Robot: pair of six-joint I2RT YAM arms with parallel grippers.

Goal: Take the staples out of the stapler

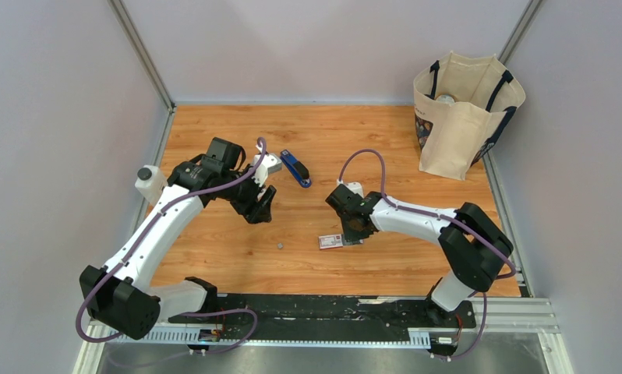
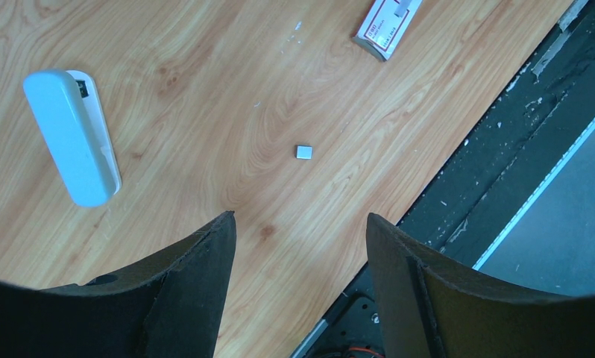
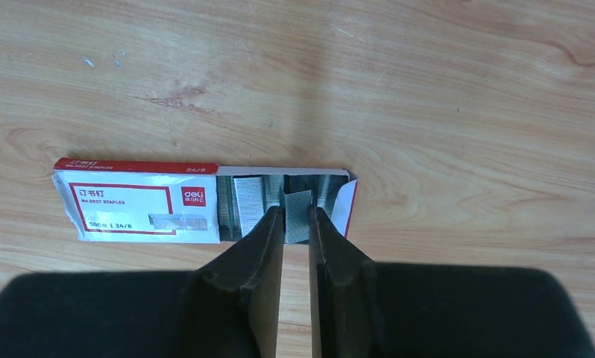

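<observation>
The dark-blue stapler [image 1: 295, 167] lies on the wooden table behind the middle, with neither gripper touching it. My left gripper [image 1: 259, 206] [image 2: 300, 218] hangs open to its left with nothing between its fingers. A tiny silver bit of staples [image 2: 304, 152] [image 1: 280, 245] lies loose on the wood in front of it. My right gripper [image 1: 354, 233] [image 3: 297, 211] is shut on a short grey strip of staples [image 3: 299, 200], which sits over the open tray of a red-and-white staple box [image 3: 142, 205] [image 1: 330, 241].
A light-blue and white stapler lies on the wood, at the left of the left wrist view. A beige tote bag [image 1: 464, 113] stands at the back right corner. The black base rail [image 1: 331, 312] runs along the near edge.
</observation>
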